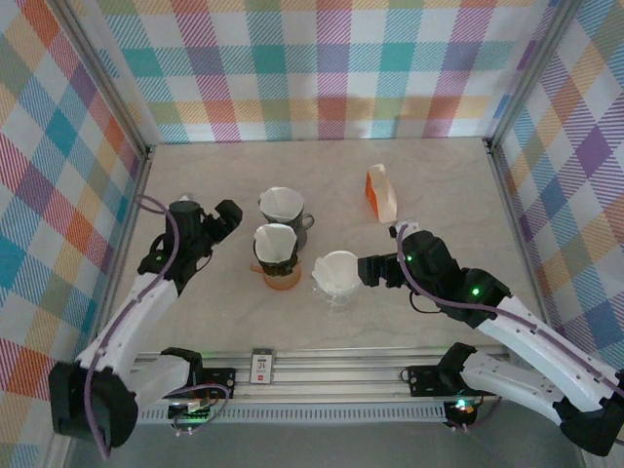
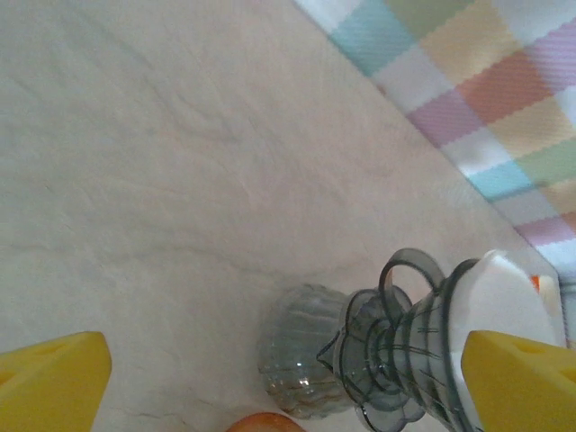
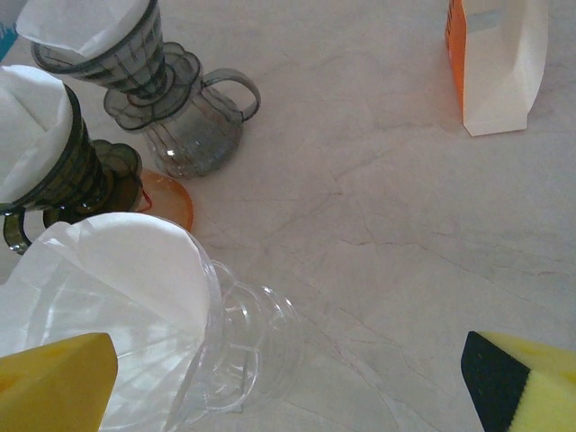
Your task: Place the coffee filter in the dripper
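A white coffee filter (image 1: 338, 268) sits inside the clear dripper (image 3: 225, 346) at the table's middle front. My right gripper (image 1: 374, 271) is open just right of it, and in the right wrist view its yellow fingertips (image 3: 56, 380) stand wide apart with nothing between them. My left gripper (image 1: 228, 216) is open too, just left of a grey dripper (image 1: 283, 207) that holds a filter (image 2: 504, 301) and stands on a grey glass carafe (image 2: 304, 362). A dark dripper (image 1: 276, 246) with a filter rests on an orange base (image 1: 283, 280).
An orange and white filter packet (image 1: 380, 192) stands at the back right. Checked walls close the table on three sides. The three drippers cluster tightly between the two grippers.
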Controlling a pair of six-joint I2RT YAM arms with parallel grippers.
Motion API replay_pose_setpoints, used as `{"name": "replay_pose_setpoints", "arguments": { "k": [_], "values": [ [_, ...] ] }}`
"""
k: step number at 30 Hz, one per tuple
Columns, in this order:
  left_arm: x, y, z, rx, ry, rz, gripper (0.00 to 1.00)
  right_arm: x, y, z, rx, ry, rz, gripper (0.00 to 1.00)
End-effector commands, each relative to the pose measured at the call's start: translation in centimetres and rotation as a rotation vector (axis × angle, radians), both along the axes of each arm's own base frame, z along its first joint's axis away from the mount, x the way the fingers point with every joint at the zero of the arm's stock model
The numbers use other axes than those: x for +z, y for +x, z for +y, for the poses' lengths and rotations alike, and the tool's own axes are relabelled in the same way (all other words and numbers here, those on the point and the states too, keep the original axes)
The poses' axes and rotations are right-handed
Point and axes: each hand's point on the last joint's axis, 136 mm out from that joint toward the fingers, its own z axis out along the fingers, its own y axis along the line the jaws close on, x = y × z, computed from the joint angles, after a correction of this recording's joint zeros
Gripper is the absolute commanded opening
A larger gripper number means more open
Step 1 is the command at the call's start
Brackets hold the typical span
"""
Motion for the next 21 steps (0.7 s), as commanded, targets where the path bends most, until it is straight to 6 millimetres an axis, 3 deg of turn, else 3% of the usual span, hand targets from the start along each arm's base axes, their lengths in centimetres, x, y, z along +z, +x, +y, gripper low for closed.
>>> {"name": "replay_pose_setpoints", "arguments": {
  "k": [1, 5, 12, 17, 21],
  "values": [
    [3.8, -1.7, 3.4, 0.099, 0.163, -0.066, 1.00, 0.7, 0.4, 0.2, 0.007, 0.020, -0.055, 0.99],
    [5.6, -2.6, 4.8, 0.139, 0.236, -0.121, 1.00, 0.6, 0.5, 0.5, 0.014, 0.024, -0.062, 0.99],
    [4.2, -1.9, 5.8, 0.102, 0.422, 0.011, 1.00, 0.1, 0.5, 0.5, 0.019, 0.011, -0.056, 0.99],
    [2.3, -0.7, 7.3, 0.133, 0.566, -0.064, 1.00, 0.2, 0.4, 0.3, 0.019, 0.013, -0.068, 0.99],
    [-1.6, 0.1, 9.4, 0.165, 0.691, -0.061, 1.00, -0.1, 0.3, 0.2, 0.020, 0.007, -0.064, 0.99]
  ]
}}
